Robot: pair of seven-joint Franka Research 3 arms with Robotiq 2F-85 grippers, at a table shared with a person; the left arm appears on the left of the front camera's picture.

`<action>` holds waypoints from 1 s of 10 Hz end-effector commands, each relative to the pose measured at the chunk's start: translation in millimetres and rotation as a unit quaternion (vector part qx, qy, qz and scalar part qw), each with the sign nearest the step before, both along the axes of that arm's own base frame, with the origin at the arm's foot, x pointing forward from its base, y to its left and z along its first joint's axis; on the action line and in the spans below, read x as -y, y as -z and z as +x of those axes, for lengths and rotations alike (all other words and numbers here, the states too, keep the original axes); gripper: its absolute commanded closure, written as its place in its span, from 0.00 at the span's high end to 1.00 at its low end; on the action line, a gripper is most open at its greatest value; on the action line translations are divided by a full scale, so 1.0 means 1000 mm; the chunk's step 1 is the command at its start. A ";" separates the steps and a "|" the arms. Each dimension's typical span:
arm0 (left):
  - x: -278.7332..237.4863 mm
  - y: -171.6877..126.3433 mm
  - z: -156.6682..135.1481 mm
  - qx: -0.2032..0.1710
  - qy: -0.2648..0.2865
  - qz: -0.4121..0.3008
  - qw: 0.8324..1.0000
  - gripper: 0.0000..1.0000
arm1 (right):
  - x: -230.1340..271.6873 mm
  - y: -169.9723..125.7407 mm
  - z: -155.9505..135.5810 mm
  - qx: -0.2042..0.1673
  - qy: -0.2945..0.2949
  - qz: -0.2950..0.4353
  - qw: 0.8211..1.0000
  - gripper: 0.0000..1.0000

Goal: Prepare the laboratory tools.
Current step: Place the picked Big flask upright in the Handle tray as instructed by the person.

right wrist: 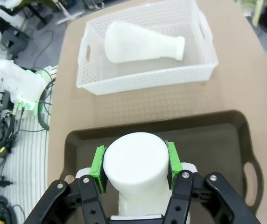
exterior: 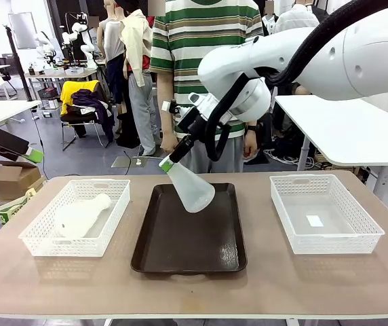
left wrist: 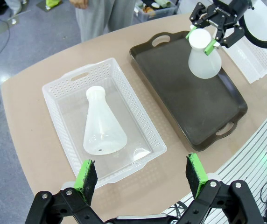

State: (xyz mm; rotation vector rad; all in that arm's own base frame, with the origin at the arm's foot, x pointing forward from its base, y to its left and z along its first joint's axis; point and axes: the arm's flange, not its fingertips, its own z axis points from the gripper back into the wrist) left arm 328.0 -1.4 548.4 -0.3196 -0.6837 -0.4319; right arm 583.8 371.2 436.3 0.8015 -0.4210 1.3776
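Holding one conical flask (exterior: 191,191) by its neck, the right gripper (exterior: 169,163) has its green pads clamped on either side of the neck, and it's hanging over the far half of the dark brown tray (exterior: 180,252).

The bit that matters is the tilt. The flask's long axis is slanted, with the neck up and toward the tray's left-far side and the wide base down and toward the tray's middle. The base looks just off the tray surface, though I can't swear there's a gap. My guess is it needs rotating upright so the base lands flat, otherwise it touches edge-first and could tip.

The second flask (exterior: 79,217) is lying on its side in the white mesh basket (exterior: 38,241) just left of the tray. Its neck points at the tray's far-left corner and its base sits toward the near side. The left gripper (left wrist: 141,176) hovers above that basket's near edge, spread wide with nothing in it. That arm is clearly the closer one for that flask, and it'd meet the fat base end first. The other basket (exterior: 370,234), right of the tray, has no flask in it.
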 end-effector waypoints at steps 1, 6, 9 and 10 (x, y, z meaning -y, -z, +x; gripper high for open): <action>-0.004 0.001 0.000 0.000 0.007 0.005 1.000 1.00 | 0.026 0.000 -0.029 0.020 -0.034 0.064 0.997 0.00; -0.004 0.001 0.000 0.000 0.007 0.005 1.000 1.00 | 0.039 0.022 -0.019 0.045 -0.104 0.190 0.975 0.00; -0.004 0.001 0.000 0.000 0.007 0.005 1.000 1.00 | 0.050 0.037 -0.012 0.059 -0.129 0.257 0.956 0.00; -0.004 0.001 0.000 0.000 0.007 0.005 1.000 1.00 | 0.053 0.043 -0.009 0.063 -0.134 0.281 0.948 0.00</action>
